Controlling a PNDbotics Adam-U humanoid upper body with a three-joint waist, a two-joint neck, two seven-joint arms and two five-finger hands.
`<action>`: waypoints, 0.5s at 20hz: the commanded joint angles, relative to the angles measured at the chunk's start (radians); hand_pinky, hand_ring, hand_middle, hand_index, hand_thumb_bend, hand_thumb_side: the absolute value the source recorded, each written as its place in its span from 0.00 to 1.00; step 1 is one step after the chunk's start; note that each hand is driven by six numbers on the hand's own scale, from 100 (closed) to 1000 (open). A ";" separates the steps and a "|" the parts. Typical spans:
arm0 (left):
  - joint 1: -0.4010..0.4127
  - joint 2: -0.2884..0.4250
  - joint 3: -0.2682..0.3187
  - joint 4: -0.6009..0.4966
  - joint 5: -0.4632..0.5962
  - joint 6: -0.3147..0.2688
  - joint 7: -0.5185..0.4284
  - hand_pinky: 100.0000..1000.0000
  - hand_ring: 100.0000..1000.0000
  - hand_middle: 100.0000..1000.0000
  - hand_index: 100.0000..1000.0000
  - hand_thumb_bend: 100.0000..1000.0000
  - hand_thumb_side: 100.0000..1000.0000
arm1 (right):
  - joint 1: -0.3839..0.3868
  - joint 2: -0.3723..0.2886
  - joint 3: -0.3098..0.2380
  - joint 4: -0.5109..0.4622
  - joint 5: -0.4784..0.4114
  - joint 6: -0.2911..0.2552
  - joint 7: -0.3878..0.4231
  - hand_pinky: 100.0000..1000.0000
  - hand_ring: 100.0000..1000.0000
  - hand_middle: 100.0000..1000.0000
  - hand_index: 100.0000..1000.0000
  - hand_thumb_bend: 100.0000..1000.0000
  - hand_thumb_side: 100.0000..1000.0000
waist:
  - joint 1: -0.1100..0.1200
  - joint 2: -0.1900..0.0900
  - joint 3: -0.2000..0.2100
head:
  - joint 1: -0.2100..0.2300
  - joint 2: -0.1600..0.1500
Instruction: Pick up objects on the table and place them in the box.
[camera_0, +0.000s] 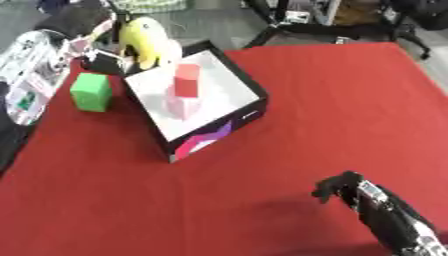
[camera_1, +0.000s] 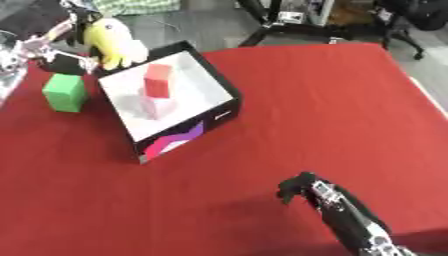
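You've got a matt red cloth (camera_0: 350, 100) covering the table. The box (camera_0: 249, 112) looks like smooth card, white inside, black outside. Your right hand (camera_0: 337, 187) shows black, silver-jointed metal.

We see open red table (camera_0: 332, 100) between our right hand (camera_0: 337, 187) and the box (camera_0: 249, 107); a green block (camera_0: 92, 91) stands beside its left wall.

No legible text; box (camera_0: 214, 137) side shows pink-purple graphic and small white mark.
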 joint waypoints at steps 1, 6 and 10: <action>-0.027 -0.032 -0.004 0.056 -0.050 -0.033 0.030 0.64 0.42 0.44 0.68 0.00 0.10 | -0.005 -0.009 0.004 -0.010 -0.004 -0.002 0.006 1.00 0.72 0.46 0.67 0.00 1.00 | 0.001 -0.008 -0.002 | 0.001 -0.002; -0.030 -0.068 -0.009 0.098 -0.093 -0.029 0.086 0.73 0.62 0.65 0.85 0.00 0.07 | -0.006 -0.009 0.005 -0.010 -0.005 0.000 0.007 1.00 0.72 0.46 0.67 0.00 1.00 | 0.001 -0.007 -0.003 | -0.002 -0.002; -0.037 -0.076 -0.015 0.099 -0.113 0.003 0.124 0.77 0.70 0.76 0.92 0.26 0.67 | -0.006 -0.009 0.006 -0.009 -0.005 0.000 0.010 1.00 0.72 0.46 0.67 0.00 1.00 | 0.001 -0.008 -0.004 | -0.001 -0.002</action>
